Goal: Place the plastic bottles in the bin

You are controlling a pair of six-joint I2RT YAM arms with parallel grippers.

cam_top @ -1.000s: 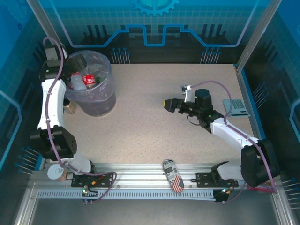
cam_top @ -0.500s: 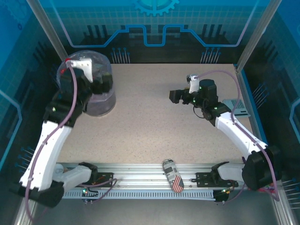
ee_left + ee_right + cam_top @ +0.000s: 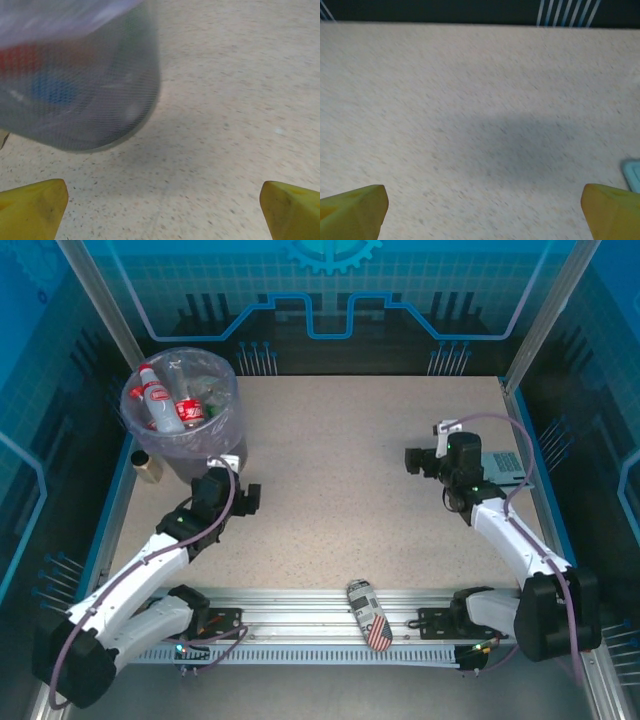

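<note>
– Grey bin (image 3: pixel 236 405), purple liner, far left corner of the table (image 3: pixel 340 430). From the top camera, where are the plastic bottles (image 3: pixel 160 400)?

– Inside it, red caps and labels heaped against the liner. I find none lying out on the table. You have the left gripper (image 3: pixel 250 500) just on the near side of the bin, jaws wide apart and holding nothing. The right gripper (image 3: pixel 412 460) hangs toward the right edge, also spread and empty.

– So what is the step?

– My reading is that the loading is done and what's left is to park both arms. Draw the left arm toward the near edge, away from the bin wall, so you don't tip it. Leave the flag-patterned can (image 3: pixel 369 615) on the near rail and the gold box (image 3: pixel 146 467) at the left edge. Neither is yours.

– Left wrist camera?

– The mesh wall of the bin (image 3: pixel 100 100) is close at upper left, with blurred red and blue shapes behind it that I take for bottles. Yellow fingertips (image 3: pixel 32 210) sit at both lower corners, bare table between them. Back straight out and don't swing left.

– Right wrist?

– Yellow fingertips (image 3: pixel 351 212) far apart over bare table, and a pale blue corner (image 3: pixel 632 175) at the right side. Keep off it when you fold the arm home.
</note>
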